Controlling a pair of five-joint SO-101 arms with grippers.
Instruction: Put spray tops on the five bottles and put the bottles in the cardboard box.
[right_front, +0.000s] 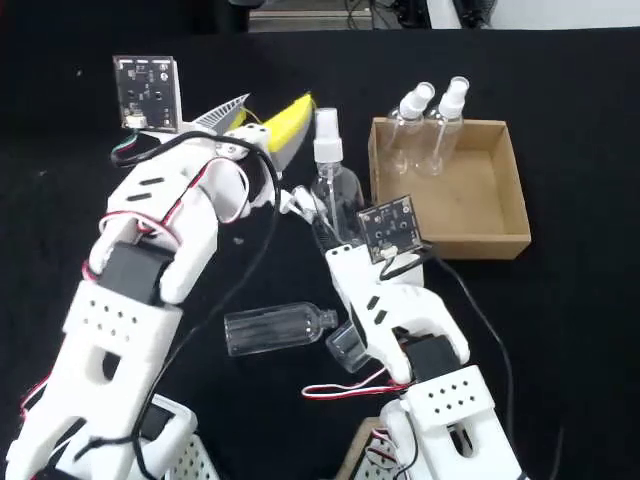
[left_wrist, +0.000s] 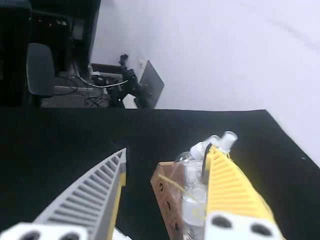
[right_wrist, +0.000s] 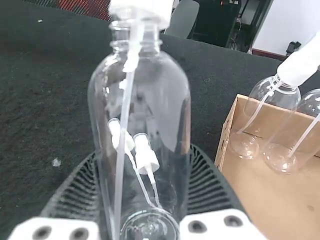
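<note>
Since we read outward from the arms' bases, the first item is the capless bottle (right_front: 275, 328), which lies on its side on the black table (right_front: 560, 330) between the two arms. Beyond it the right gripper (right_wrist: 145, 157) is clamped on the lower body of the upright bottle (right_front: 337, 195), one ribbed jaw on each flank. A spray top (right_front: 327, 135) sits on the neck of this bottle with its dip tube hanging inside, though we cannot tell whether it is screwed home. Just beside that top, the left gripper (right_front: 278, 105) hovers with its grey and yellow jaws spread and nothing between them. Farthest off stands the cardboard box (right_front: 450, 245), with two capped bottles (right_front: 445, 125) upright against its far wall. We judge the bottles to be light, thin-walled clear plastic. Being smooth and rounded, they are apt to slip or spin in a loose hold and are likely to dent under a hard squeeze. The widest part of the body, low down, seems the soundest place for a holding grip, as shown. The top is better taken by its collar than by the nozzle head, so that twisting neither bends the tube nor tips the bottle.
</note>
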